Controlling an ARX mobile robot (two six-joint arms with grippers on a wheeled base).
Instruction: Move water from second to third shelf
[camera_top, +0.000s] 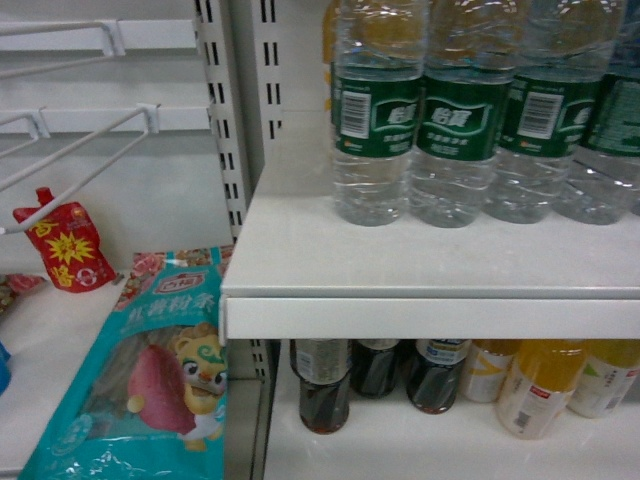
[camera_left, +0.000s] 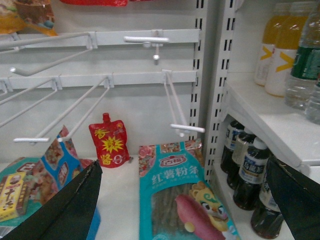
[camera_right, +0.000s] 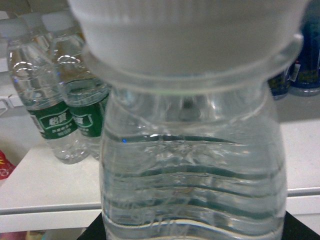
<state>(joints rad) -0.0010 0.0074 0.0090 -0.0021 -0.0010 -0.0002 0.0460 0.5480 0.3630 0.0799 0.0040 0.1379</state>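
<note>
Fingers (camera_right: 302, 230) of the right gripper (camera_right: 195, 232) show only as dark corners at the foot of the right wrist view, one on each side of the water bottle (camera_right: 192, 165). We judge them closed on its lower body, since the bottle hangs in front of the white shelf (camera_right: 45, 190) with its base below the shelf's edge. Its white cap sits right under the camera, and the label is not visible from here. The left gripper (camera_left: 183, 167) is spread wide with nothing between its fingers, out over the snack packet (camera_left: 180, 200) in the neighbouring bay, well clear of the work. The bottle faces the level where the other water bottles stand. To do this step well, we keep the bottle upright and the squeeze firm but not crushing, because thin ribbed plastic gives and can slip. We carry it over the shelf lip before going in. We then aim for bare board beside the other water bottles (camera_right: 55, 110), set the base flat, and only then let go.
</note>
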